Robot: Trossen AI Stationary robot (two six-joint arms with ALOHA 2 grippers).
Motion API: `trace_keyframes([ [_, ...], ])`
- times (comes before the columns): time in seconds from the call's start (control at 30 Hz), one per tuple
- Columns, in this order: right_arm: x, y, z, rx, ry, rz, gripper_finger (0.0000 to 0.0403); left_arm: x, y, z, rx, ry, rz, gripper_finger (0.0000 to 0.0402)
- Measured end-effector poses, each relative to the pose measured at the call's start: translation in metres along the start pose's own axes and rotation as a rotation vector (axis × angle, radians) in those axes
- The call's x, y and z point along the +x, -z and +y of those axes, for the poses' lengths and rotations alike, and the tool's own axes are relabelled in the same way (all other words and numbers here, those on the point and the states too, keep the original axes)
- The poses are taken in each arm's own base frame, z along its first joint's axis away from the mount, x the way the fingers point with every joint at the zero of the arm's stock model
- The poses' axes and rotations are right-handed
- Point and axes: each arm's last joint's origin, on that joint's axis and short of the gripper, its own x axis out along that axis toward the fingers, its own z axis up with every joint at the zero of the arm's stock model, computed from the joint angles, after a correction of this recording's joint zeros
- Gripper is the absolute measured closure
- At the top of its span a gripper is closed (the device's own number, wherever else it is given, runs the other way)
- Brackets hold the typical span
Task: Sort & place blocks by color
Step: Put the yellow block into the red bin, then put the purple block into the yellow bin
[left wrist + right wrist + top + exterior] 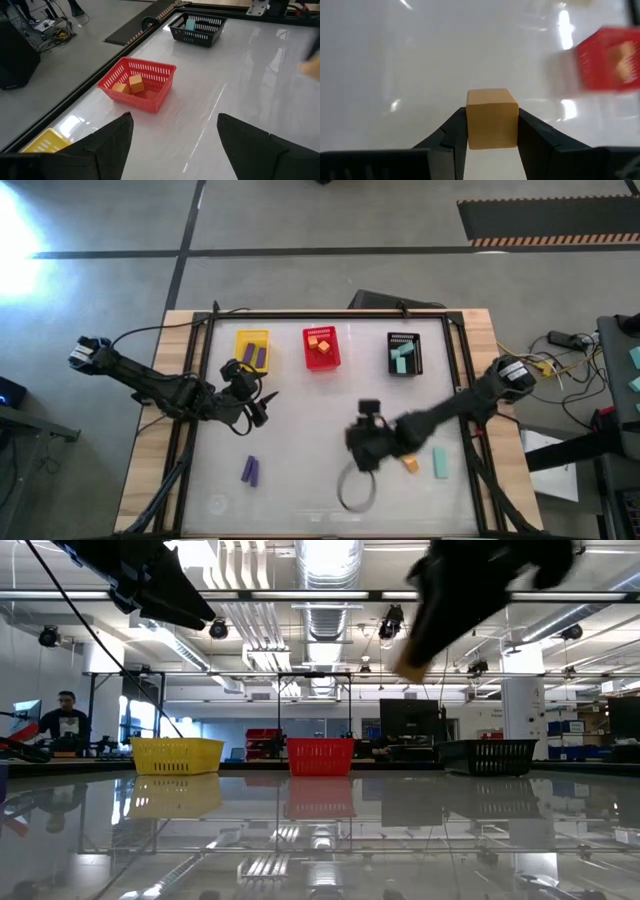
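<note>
Orange cube [492, 125] sits clamped between the right gripper [492, 131] fingers, lifted above the table at lower centre of the high view, with the red basket [322, 349] farther up. It looks light, rigid and matte, so flat opposite faces give the surest hold. Left gripper [172, 145] waits spread wide and empty near the yellow basket [251, 350].

Glossy white tabletop [300, 420]; slotted plastic baskets [140, 82]; matte orange block [491, 125].
</note>
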Motion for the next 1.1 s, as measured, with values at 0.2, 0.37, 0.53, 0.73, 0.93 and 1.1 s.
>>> trace_keyframes([
  [0.2, 0.035, -0.032, -0.08, 0.012, 0.077, -0.169, 0.0279, 0.0, 0.0, 0.0, 0.0, 0.0, 0.0, 0.013],
  [0.37, 0.063, -0.037, -0.158, 0.181, 0.087, -0.361, 0.028, 0.0, 0.0, 0.0, 0.002, 0.0, 0.001, 0.013],
  [0.53, 0.096, -0.014, -0.207, 0.365, 0.092, -0.402, 0.0279, 0.0, 0.0, 0.0, 0.012, 0.0, 0.002, 0.013],
  [0.73, 0.13, 0.007, -0.22, 0.456, 0.107, -0.333, 0.0268, 0.0, 0.0, 0.0, 0.019, 0.0, 0.002, 0.013],
  [0.93, 0.141, 0.01, -0.22, 0.476, 0.102, -0.304, 0.0229, 0.0, 0.0, 0.0, 0.019, 0.0, 0.001, 0.013],
  [1.1, 0.138, 0.008, -0.221, 0.475, 0.104, -0.316, 0.0218, 0.0, 0.0, 0.0, 0.004, 0.002, 0.0, 0.013],
])
